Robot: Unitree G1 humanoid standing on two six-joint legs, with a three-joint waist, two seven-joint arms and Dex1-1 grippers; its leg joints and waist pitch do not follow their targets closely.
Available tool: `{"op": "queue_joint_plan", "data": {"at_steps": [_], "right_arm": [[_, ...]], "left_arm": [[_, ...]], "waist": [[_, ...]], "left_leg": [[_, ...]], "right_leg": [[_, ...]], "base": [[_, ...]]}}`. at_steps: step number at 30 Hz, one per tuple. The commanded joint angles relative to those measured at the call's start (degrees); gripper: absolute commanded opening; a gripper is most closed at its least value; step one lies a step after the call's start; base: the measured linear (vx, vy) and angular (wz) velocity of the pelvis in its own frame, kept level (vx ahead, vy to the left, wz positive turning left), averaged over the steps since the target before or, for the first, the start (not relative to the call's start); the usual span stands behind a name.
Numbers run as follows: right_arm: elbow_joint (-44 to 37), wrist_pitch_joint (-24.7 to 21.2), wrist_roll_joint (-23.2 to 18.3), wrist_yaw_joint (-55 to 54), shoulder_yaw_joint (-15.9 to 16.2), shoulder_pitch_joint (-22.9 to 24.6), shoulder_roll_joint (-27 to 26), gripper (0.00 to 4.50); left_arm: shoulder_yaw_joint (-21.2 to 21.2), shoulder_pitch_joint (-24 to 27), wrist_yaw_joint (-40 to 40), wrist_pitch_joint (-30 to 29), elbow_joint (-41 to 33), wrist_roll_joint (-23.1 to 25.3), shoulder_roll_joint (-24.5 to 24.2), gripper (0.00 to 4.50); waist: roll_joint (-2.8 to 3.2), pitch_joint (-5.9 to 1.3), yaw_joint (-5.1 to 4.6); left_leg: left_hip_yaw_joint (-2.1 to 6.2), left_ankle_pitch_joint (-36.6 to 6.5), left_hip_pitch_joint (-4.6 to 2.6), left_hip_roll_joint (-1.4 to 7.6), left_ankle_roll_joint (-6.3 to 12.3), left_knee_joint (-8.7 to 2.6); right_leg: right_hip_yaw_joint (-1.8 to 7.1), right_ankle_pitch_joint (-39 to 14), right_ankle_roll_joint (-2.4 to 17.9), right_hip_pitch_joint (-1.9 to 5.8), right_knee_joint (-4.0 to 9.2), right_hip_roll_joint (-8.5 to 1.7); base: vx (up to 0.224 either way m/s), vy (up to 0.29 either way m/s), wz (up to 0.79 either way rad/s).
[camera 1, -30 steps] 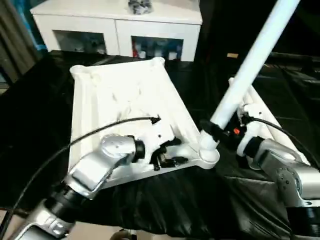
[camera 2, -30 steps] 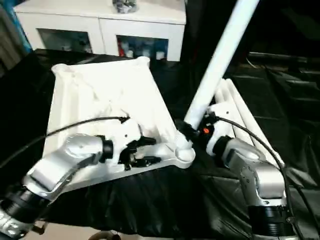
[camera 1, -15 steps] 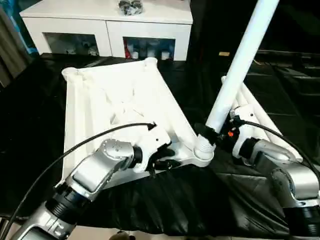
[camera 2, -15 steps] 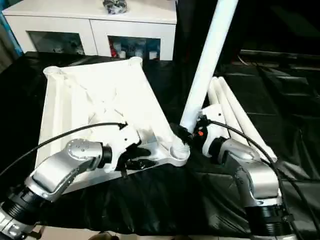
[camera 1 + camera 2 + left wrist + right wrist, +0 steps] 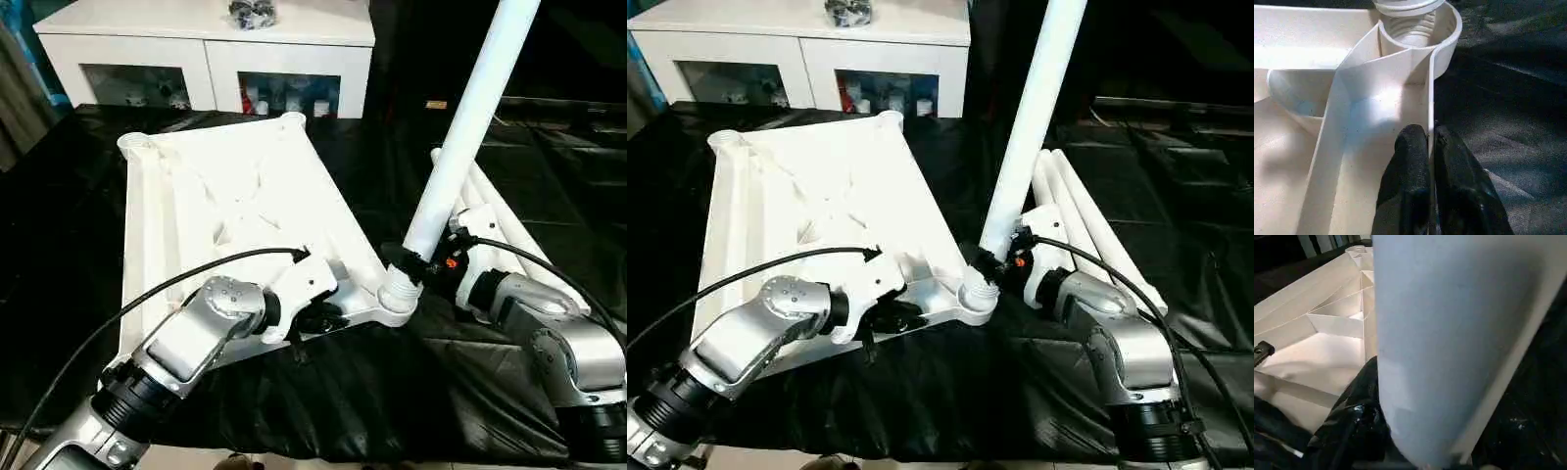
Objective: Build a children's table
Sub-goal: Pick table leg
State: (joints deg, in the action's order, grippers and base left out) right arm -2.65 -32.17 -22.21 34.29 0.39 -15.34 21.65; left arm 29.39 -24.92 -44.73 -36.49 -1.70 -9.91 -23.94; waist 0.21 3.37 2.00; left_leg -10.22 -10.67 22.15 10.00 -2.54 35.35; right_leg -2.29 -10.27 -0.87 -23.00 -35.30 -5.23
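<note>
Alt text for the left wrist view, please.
The left gripper pinches the thin side wall of the upturned white tabletop, one black finger on each side. Just beyond is a round corner socket with a leg's ribbed end sitting in it.

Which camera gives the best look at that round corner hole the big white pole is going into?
The left wrist view: the socket shows its threaded inside. Both eye views show it small, under the leg. The right wrist view mostly shows the leg.

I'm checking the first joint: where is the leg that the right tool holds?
In the left eye view the leg rises steeply from the tabletop's near right corner socket, gripped low by the right tool, with the spare legs lying just to its right.
</note>
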Motion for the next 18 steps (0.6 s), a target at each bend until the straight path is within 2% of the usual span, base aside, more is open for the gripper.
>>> {"op": "queue_joint_plan", "data": {"at_steps": [1,2,3,5,6,9,10,12,14,15,16,17,18], "right_arm": [[-2.96,-1.03,-1.6,0.23,-1.16,-0.24,0.06,1.91],[-3.47,-1.38,-2.19,0.16,-1.65,-0.13,-0.07,1.91],[-4.15,-1.77,-2.97,0.27,-2.2,0.1,-0.1,1.91],[-5.39,-2.28,-4.18,-0.02,-3.51,0.65,-0.17,1.91],[-5.39,-2.28,-4.18,-0.02,-3.51,0.65,-0.17,1.91],[-6.5,-2.12,-4.25,-1.06,-4.55,1.13,-0.26,1.91],[-7.36,-1.39,-3.06,-2.93,-5.0,1.47,-0.55,1.91],[-7.54,-1.32,-2.19,-4.44,-5.21,1.47,-0.85,1.91],[-9.22,-0.37,-0.26,-9.41,-5.87,2.11,-3.06,1.91],[-9.22,-0.37,-0.26,-9.41,-5.87,2.11,-3.06,1.91],[-10.69,0.37,0.9,-11.04,-5.11,2.93,-4.05,1.91],[-10.69,0.37,0.9,-11.04,-5.11,2.93,-4.05,1.91],[-10.69,0.37,0.9,-11.04,-5.11,2.93,-4.05,1.91]], "left_arm": [[-2.53,0.08,-0.53,-0.99,-3.74,-2.74,0.46,0.8],[-3.43,0.32,-1.14,-2.11,-5.47,-4.3,0.4,1.03],[-5.1,0.7,-0.98,-3.16,-7.62,-6.13,0.71,1.21],[-9.69,1.82,0.08,-4.66,-11.93,-9.87,1.99,1.3],[-9.69,1.82,0.08,-4.66,-11.93,-9.87,1.99,1.3],[-14.2,3.29,3.87,-2.74,-14.69,-10.43,3.73,1.31],[-17.12,4.21,8.45,0.18,-14.95,-8.85,5.5,1.31],[-18.56,4.57,11.13,1.47,-14.47,-7.87,6.58,1.31],[-21.91,6.96,20.0,6.49,-12.3,-2.47,8.21,1.31],[-21.91,6.96,20.0,6.49,-12.3,-2.47,8.21,1.31],[-21.69,9.07,24.75,10.83,-12.3,2.64,7.55,1.31],[-21.69,9.07,24.75,10.83,-12.3,2.64,7.55,1.31],[-21.69,9.07,24.75,10.83,-12.3,2.64,7.55,1.31]], "waist": [[-0.52,-3.72,0.1],[-0.51,-3.73,0.13],[-0.21,-3.68,0.11],[-0.28,-3.64,0.08],[-0.31,-3.62,0.07],[-0.23,-3.55,0.11],[-0.5,-3.46,0.1],[-0.44,-3.58,0.15],[-0.87,-3.42,-0.09],[-0.9,-3.43,-0.15],[-0.73,-3.57,-0.15],[-0.6,-3.5,-0.29],[0.01,-3.53,-0.84]], "left_leg": [[0.8,-13.98,-0.95,2.4,-0.89,-4.99],[0.83,-13.71,-0.96,2.5,-0.77,-5.03],[0.84,-13.96,-0.95,2.5,-0.89,-5.07],[0.79,-14.03,-0.93,2.51,-0.94,-5.05],[0.82,-14.14,-0.87,2.47,-0.82,-5.05],[0.86,-15.12,-0.88,2.39,-0.91,-5.05],[0.84,-15.25,-0.75,2.41,-0.92,-5.08],[0.92,-15.35,-0.83,2.33,-1.1,-5.08],[0.96,-15.29,-0.57,2.39,-1.33,-5.13],[0.98,-15.35,-0.48,2.25,-1.39,-5.17],[1.29,-15.66,-0.66,2.38,-1.91,-5.28],[1.63,-16.36,-0.94,2.73,-2.58,-5.51],[2.44,-18.25,-1.63,3.47,-3.93,-5.92]], "right_leg": [[1.89,-17.35,10.41,2.1,4.54,-2.4],[1.9,-16.82,10.71,2.1,4.47,-2.39],[1.87,-16.45,11.06,2.1,4.4,-2.34],[1.84,-15.87,11.51,2.14,4.37,-2.28],[1.81,-15.99,11.57,2.21,4.43,-2.31],[1.8,-18.06,10.64,2.09,4.64,-2.22],[1.81,-18.57,10.06,2.16,4.91,-2.24],[1.74,-19.44,9.13,2.1,4.98,-2.17],[1.8,-19.33,8.08,2.0,5.17,-2.03],[1.75,-20.12,7.51,2.11,5.18,-2.05],[1.54,-20.92,6.37,2.03,5.04,-1.7],[1.26,-20.52,5.85,1.84,5.12,-1.21],[0.37,-18.06,6.22,1.67,5.02,0.08]], "base": [[0.0,0.0,0.0],[0.0,0.0,0.0],[0.0,0.0,0.0],[0.0,0.0,0.0],[0.0,0.0,0.0],[0.0,0.0,0.0],[0.0,0.0,0.0],[0.0,0.0,0.0],[0.0,0.0,0.0],[0.0,0.0,0.0],[0.0,0.0,0.0],[0.0,0.0,0.0],[0.0,0.0,0.0]]}}
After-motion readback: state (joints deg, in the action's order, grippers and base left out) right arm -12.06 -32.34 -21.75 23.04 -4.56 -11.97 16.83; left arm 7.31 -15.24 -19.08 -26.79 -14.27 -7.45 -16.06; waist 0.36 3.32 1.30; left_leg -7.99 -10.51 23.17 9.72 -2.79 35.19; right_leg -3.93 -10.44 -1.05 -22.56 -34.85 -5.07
